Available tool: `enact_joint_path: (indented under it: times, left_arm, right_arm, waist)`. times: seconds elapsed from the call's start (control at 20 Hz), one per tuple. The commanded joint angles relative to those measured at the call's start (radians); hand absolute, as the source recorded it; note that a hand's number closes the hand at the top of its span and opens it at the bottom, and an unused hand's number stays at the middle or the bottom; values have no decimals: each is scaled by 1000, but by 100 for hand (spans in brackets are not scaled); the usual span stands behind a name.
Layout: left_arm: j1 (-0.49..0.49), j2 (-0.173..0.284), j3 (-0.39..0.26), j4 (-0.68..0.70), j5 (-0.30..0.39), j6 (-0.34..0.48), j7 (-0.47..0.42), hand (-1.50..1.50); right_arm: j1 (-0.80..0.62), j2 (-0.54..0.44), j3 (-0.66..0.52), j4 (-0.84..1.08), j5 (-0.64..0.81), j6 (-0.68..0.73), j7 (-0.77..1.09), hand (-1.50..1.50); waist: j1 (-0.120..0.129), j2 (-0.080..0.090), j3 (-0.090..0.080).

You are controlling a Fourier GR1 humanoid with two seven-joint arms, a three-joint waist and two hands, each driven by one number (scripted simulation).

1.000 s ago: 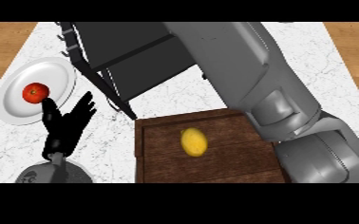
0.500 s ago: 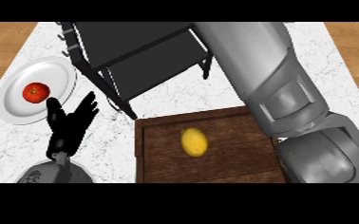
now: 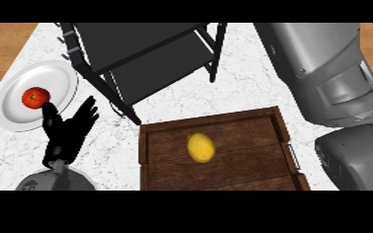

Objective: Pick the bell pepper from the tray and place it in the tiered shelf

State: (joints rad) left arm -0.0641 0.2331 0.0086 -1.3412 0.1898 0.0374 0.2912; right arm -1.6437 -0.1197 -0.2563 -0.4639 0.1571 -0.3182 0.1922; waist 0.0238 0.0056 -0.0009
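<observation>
Head view of the counter. A yellow bell pepper [image 3: 200, 147] lies near the centre of a dark wooden tray [image 3: 280, 123] in the lower middle of the frame, with nothing touching it. A black tiered shelf [image 3: 146, 54] stands at upper centre. The left hand [image 3: 64, 137], at lower left, rests with fingers spread wide, holding nothing, beside a white plate [image 3: 55, 76] bearing a red tomato [image 3: 35, 97]. The right grey forearm [image 3: 328, 79] fills the right edge; its hand lies outside the frame.

The right forearm [image 3: 328, 84] runs out of view, so its robot hand is unseen. The tiered shelf [image 3: 146, 54] is cut off at the top.
</observation>
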Motion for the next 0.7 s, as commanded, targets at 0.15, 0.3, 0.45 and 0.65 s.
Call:
enact_joint_path:
  times: [0.15, 0.3, 0.45, 0.65]
  left_arm:
    - [52, -16, -17, -35, -15, 4, -10, 0]
    - [14, -2, 2, -28, 0, -13, 2, 0]
    - [-29, 1, 25, 22, 1, -3, 17, 0]
    - [-33, -26, 10, 52, -13, -13, -29, 0]
  right_arm:
    - [31, -161, -87, 17, -43, -28, 27, -150]
    - [59, -238, -125, 25, -83, 49, 25, -150]
    - [119, -293, -145, 25, -119, 173, -27, -150]
    - [135, -349, -151, 39, -132, 246, -43, -150]
  waist:
    - [-3, 0, 1]
    - [-4, 1, 1]
    - [-7, 4, 1]
    - [-4, 4, 0]
